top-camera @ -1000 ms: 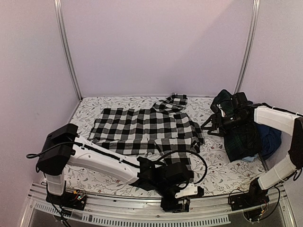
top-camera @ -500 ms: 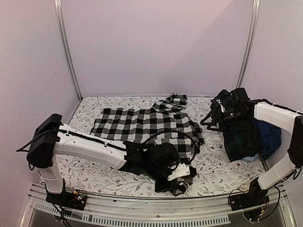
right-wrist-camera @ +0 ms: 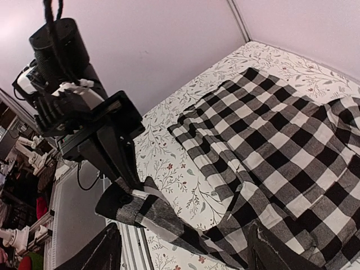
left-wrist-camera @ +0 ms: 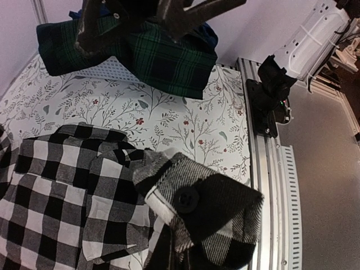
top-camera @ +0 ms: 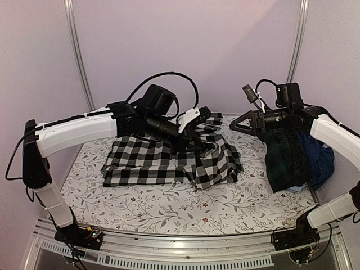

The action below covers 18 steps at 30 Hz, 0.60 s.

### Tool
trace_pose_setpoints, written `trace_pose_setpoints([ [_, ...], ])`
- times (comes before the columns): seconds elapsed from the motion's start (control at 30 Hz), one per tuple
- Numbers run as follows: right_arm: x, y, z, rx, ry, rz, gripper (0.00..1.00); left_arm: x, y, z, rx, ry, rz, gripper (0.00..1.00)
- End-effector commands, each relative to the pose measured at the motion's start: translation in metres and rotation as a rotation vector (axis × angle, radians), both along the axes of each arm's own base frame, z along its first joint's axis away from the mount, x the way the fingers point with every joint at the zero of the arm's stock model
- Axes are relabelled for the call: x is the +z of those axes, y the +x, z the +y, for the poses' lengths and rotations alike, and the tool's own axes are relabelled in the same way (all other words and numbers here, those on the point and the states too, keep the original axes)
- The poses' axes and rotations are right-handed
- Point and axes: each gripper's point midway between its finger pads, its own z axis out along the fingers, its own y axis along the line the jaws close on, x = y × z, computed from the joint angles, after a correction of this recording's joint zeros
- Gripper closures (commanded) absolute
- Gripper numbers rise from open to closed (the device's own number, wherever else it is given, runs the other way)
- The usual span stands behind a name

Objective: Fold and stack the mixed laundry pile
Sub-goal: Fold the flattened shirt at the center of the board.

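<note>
Two areas are obscured: the left gripper's [right-wrist-camera: 125,183] jaw tips are buried in cloth, and blue pieces [top-camera: 318,163] lie mostly hidden beneath the dark plaid garment [top-camera: 287,157] at the right of the surface [top-camera: 185,208]. Left jaws are clamped on the buttoned cuff of the checked shirt [top-camera: 163,157], which lies rumpled mid-surface with its sleeve raised. The right gripper [top-camera: 241,124] has jaws wide apart, holding nothing.

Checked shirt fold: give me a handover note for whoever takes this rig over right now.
Left gripper: shut on the cuff of the checked shirt, lifted over the shirt body.
Right gripper: open, empty, in the air beside the green plaid garment.
Things: shirt mid-table on the floral covering; plaid garment and blue pieces heaped at the right edge.
Done: sleeve fold begun.
Left: finish the shirt, fold the rest, stack.
</note>
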Motion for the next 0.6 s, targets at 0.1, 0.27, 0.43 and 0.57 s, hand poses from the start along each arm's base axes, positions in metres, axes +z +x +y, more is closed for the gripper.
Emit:
trace_pose_setpoints([
  [0.1, 0.002, -0.051, 0.033, 0.204, -0.099, -0.208, 0.25, 0.014, 0.000, 0.011, -0.150, -0.082, 0.076, 1.00],
  [0.27, -0.004, -0.072, 0.042, 0.250, -0.148, -0.290, 0.28, 0.015, -0.004, 0.017, -0.196, -0.111, 0.120, 0.99],
  [0.43, -0.011, -0.075, 0.060, 0.280, -0.213, -0.347, 0.31, 0.013, -0.012, 0.018, -0.232, -0.127, 0.156, 0.99],
  [0.57, -0.018, -0.069, 0.074, 0.294, -0.263, -0.397, 0.31, 0.014, -0.015, 0.018, -0.246, -0.136, 0.167, 0.98],
])
